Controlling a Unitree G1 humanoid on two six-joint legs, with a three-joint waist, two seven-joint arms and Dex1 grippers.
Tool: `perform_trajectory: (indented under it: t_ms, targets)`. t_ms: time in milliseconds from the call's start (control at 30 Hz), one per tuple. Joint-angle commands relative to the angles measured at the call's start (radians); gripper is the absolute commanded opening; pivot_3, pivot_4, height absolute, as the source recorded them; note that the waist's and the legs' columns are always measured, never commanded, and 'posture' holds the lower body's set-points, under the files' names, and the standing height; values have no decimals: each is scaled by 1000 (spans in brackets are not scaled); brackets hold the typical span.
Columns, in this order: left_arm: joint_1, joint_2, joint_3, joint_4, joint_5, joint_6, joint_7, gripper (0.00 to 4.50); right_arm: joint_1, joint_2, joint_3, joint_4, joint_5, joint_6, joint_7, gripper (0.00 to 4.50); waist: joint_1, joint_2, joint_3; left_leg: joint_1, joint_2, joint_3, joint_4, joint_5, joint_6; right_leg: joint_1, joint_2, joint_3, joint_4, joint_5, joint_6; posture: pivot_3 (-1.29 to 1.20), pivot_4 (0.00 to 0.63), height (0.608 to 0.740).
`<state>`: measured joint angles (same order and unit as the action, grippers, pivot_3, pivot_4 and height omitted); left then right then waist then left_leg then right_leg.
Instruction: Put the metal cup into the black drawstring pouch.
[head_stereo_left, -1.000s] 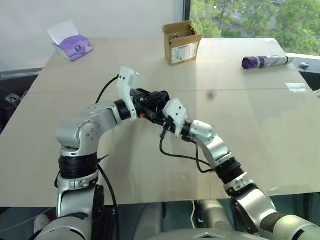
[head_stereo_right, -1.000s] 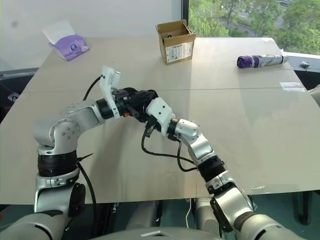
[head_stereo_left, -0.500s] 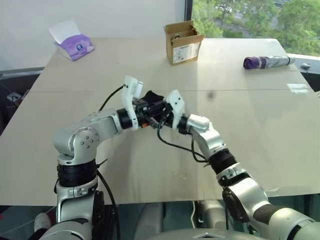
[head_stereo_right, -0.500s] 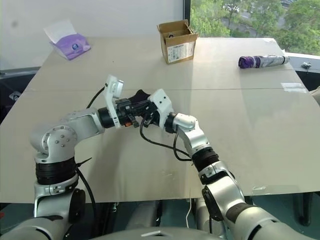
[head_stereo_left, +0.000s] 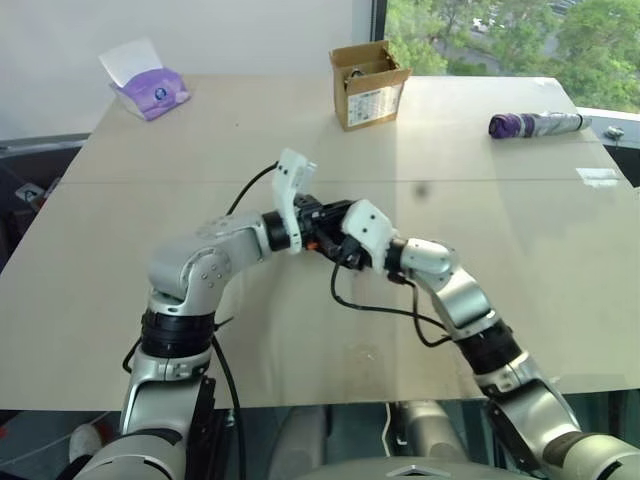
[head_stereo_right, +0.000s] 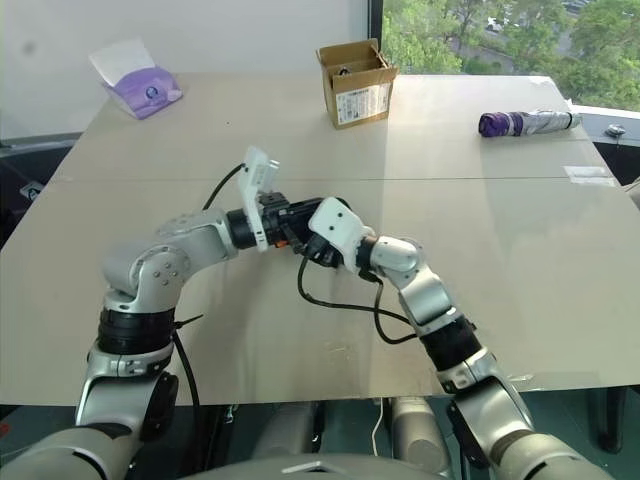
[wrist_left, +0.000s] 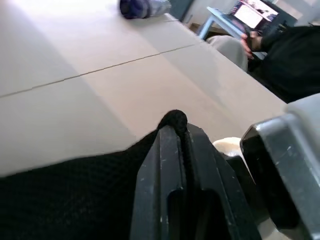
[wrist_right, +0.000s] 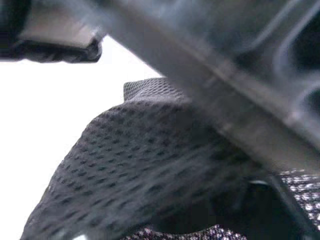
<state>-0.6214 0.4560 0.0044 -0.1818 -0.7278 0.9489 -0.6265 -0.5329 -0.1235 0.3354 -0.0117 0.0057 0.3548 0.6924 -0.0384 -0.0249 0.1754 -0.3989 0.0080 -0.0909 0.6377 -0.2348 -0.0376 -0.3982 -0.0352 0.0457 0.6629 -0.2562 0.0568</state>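
The black drawstring pouch (wrist_left: 60, 195) hangs above the middle of the table, pinched at its edge by my left gripper (wrist_left: 175, 125), which is shut on the mesh fabric. In the head views the left gripper (head_stereo_left: 332, 214) points right and meets my right gripper (head_stereo_left: 344, 250), which sits just below and to the right of it, pressed against the pouch. The right wrist view looks straight onto the pouch's mesh (wrist_right: 140, 170) from very close. The metal cup is out of view.
On the far side of the table (head_stereo_left: 500, 240) stand a brown cardboard box (head_stereo_left: 368, 82), a folded purple umbrella (head_stereo_left: 535, 124) at the right and a purple tissue pack (head_stereo_left: 148, 88) at the left. A seated person in dark clothing (wrist_left: 290, 60) is beyond the table's edge.
Both grippers have shifted to the right with the pouch. The right wrist has bent, and its gripper now sits lower, under the left one.
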Motion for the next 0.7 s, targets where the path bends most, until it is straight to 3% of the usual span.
perform_trajectory:
  t_ms: [33,100,167,400,700]
  targets:
    - [-20,107,98,126,101,-85,19,0,38,-30,-102,-261,153,95,35,3825,-9,2,0,1,0,0,0,0,0,0,0,0,1,0,0,0,150,740]
    - [-41,136,83,159,118,-114,-1,0,63,-13,-157,-316,238,157,10,4467,-16,1,0,4,2,0,-1,-2,4,0,3,1,2,0,0,0,150,740]
    - [-50,157,60,174,150,-144,-28,0,65,10,-198,-324,279,186,-28,4467,-15,1,0,4,3,-1,-2,-2,4,0,5,0,2,0,0,0,150,740]
    - [-55,148,84,165,157,-153,-51,0,59,-25,-144,-296,218,159,-75,4467,1,1,0,0,0,0,0,-2,4,0,0,0,-1,0,0,0,150,740]
    - [-64,192,97,140,172,-164,-90,0,-7,-59,-104,-88,70,49,-168,4467,-7,1,0,1,0,0,-1,-2,4,0,1,0,0,0,0,0,150,740]
